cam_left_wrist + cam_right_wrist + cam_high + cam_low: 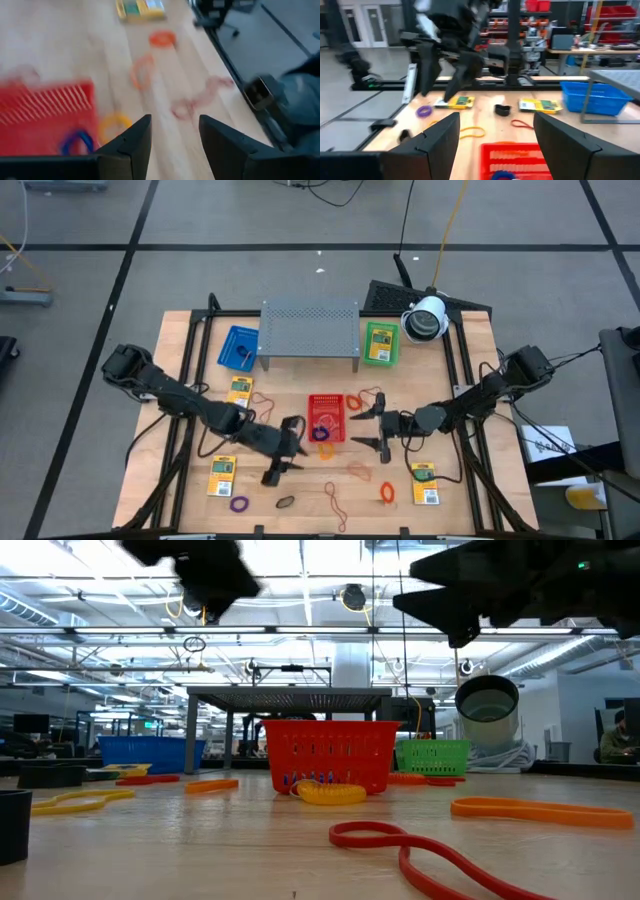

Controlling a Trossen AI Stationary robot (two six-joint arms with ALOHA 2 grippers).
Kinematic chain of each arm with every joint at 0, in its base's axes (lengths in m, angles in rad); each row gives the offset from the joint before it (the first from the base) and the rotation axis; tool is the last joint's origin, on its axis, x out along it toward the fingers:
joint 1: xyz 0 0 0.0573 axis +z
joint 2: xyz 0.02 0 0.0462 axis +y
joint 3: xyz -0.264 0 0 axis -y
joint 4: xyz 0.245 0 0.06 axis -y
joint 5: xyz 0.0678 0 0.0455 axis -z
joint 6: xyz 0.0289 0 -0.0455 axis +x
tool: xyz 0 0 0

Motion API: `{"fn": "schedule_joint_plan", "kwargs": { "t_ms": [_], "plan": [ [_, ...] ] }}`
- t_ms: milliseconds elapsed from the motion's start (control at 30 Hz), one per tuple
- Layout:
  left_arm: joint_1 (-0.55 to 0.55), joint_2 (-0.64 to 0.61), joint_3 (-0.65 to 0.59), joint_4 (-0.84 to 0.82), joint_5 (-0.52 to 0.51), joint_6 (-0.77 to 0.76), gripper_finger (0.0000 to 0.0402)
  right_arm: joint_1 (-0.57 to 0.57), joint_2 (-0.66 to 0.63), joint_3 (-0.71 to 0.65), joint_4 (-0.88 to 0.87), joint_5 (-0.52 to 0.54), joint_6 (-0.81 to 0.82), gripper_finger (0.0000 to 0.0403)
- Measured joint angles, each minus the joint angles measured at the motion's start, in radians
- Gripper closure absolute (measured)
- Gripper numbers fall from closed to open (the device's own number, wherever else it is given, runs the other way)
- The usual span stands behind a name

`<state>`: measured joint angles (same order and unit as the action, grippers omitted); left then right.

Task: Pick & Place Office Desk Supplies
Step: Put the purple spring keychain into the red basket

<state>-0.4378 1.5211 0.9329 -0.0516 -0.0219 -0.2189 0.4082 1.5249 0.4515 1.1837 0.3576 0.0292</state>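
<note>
Hovering beside the red mesh basket [326,416], the left gripper [284,451] hangs above the table [148,453] with its fingers [134,142] apart and nothing between them. Opposite, the right gripper [375,427] waits on the basket's other side, its fingers [442,137] spread wide and likewise empty.

Rubber bands lie scattered over the wood. A blue loop [76,142] sits inside the red basket, and a yellow loop [114,125] lies just beside the basket's front wall. A purple loop [239,504] and a dark loop [285,502] rest near the front edge on the left arm's side; an orange loop [387,493] and a tan band [357,470] lie toward the right arm's side.

Four yellow-and-green packets are flat on the table: one [239,389] near the blue basket [238,346], one [222,475] at the front on the left arm's side, one [425,482] at the front on the right arm's side, and one [379,342] in the green basket [380,361]. The grey perforated rack [309,326] stands between the blue and green baskets.
</note>
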Motion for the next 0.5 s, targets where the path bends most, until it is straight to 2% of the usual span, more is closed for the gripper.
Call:
{"fn": "schedule_joint_plan", "kwargs": {
  "t_ms": [333, 500],
  "plan": [
    [-0.157, 0.0, 0.0, -0.2, -0.057, -0.301, 0.0231, 0.089, 0.0, 0.0, -0.028, -0.021, 0.107, 0.0156],
    [-0.193, 0.0, 0.0, -0.229, 0.001, -0.397, 0.0231, 0.135, 0.0, 0.0, -0.028, 0.005, 0.11, 0.0156]
  ]
}}
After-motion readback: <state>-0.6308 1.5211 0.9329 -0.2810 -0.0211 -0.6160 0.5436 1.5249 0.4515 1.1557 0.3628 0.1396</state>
